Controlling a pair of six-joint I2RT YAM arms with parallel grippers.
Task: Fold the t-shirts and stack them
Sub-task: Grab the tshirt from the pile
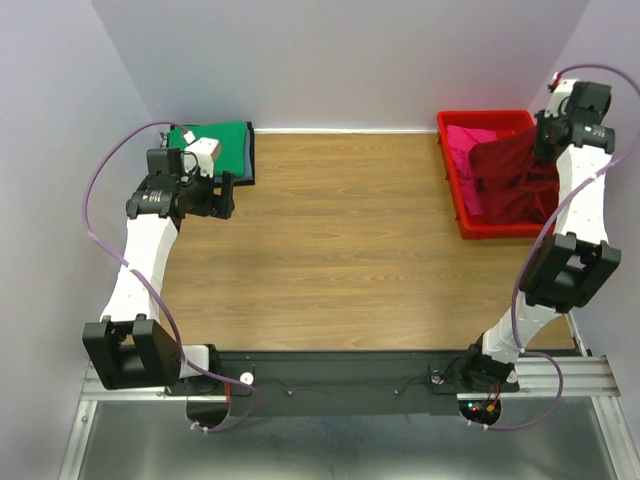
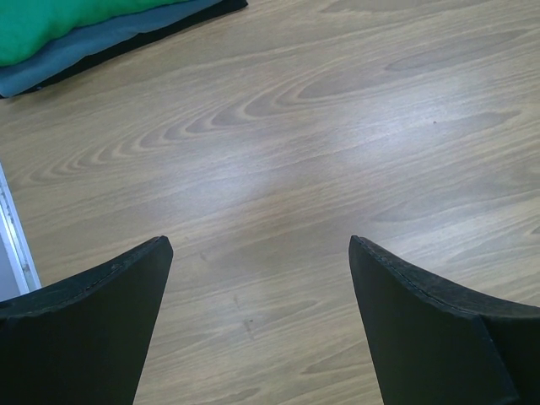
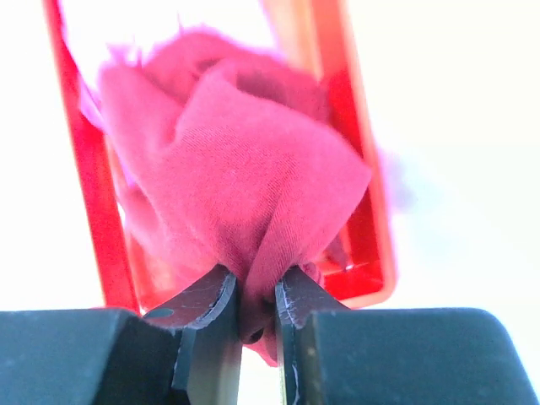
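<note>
A dark red t-shirt (image 1: 510, 175) rises in a bunch out of the red tray (image 1: 480, 228) at the far right. My right gripper (image 1: 548, 135) is shut on a fold of it. In the right wrist view the pinched cloth (image 3: 253, 177) fills the space above the jaws (image 3: 257, 283) and looks washed-out pink-red. A bright pink t-shirt (image 1: 465, 145) lies in the tray's far left part. At the far left, a folded green t-shirt (image 1: 225, 145) rests on a folded dark grey one (image 2: 101, 46). My left gripper (image 1: 222, 195) hangs open just in front of that stack, over bare wood (image 2: 257, 245).
The tray (image 3: 80, 194) stands against the right wall, close to the right arm's upper links. The back wall runs right behind both the stack and the tray. The wooden tabletop (image 1: 350, 230) lies between them.
</note>
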